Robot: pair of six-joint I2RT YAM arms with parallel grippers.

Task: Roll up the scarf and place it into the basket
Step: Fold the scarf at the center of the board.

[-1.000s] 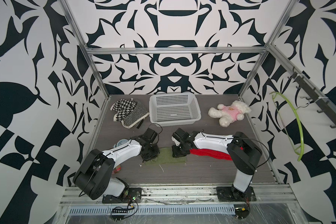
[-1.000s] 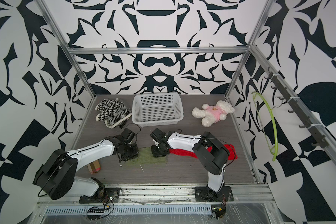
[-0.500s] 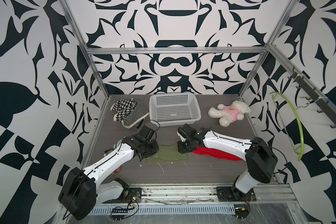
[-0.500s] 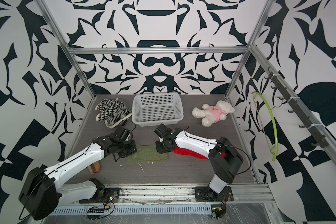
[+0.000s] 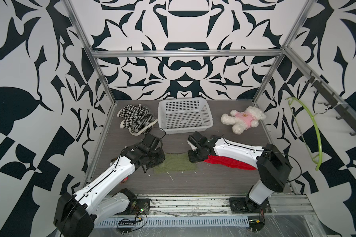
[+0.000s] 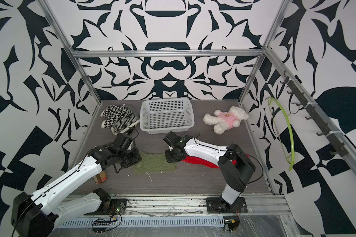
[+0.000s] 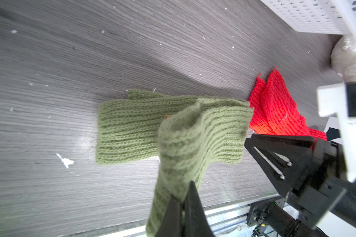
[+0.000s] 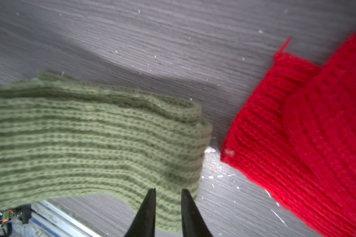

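The green knitted scarf (image 5: 176, 164) (image 6: 154, 162) lies folded in layers on the dark table, in front of the basket. My left gripper (image 7: 182, 190) (image 5: 159, 161) is shut on a top layer at its left end, lifted clear of the layers below (image 7: 132, 127). My right gripper (image 8: 168, 189) (image 5: 195, 158) is part open at the thick folded right end (image 8: 90, 139), which curves up off the table. The white perforated basket (image 5: 185, 131) (image 6: 167, 130) stands empty at the back middle, a short way beyond both grippers.
A red knitted scarf (image 5: 230, 163) (image 8: 306, 133) lies under my right arm, just right of the green one. Black-and-white scarves (image 5: 136, 119) lie left of the basket, a white plush bear (image 5: 243, 120) right of it. A small tan object (image 6: 100, 177) lies under my left arm.
Both arms have stretched out from a folded pose and risen. The green scarf's left end has come up with my left gripper, and more of the cloth now shows between the grippers.
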